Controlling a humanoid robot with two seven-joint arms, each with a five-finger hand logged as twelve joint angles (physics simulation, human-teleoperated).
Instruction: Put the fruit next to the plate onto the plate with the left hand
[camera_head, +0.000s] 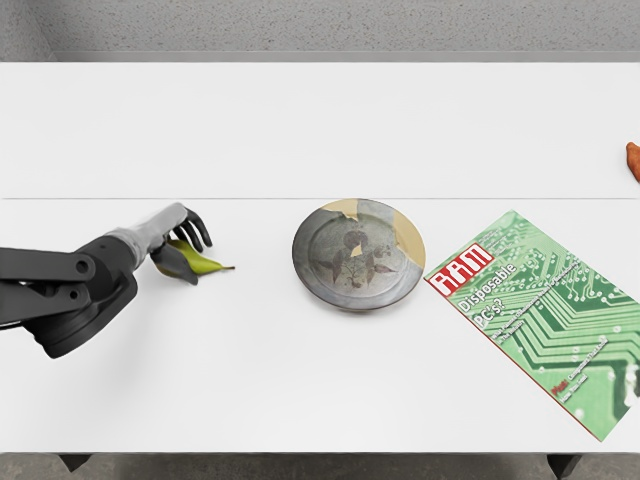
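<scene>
Fruit (203, 264), yellow-green with a thin stem pointing toward the plate (305, 255), sits left of that plate and apart from it, with only open white desk (300, 380) between them. The left hand (178, 240) covers its thick end: the dark fingers (196, 228) are spread open over it, hiding its full shape, and whether it touches the desk cannot be told. Just right of the plate lies a green circuit-patterned magazine (545, 320), its right side cut off. An orange-red object (633, 162) is cropped at the right edge, too little showing to identify.
</scene>
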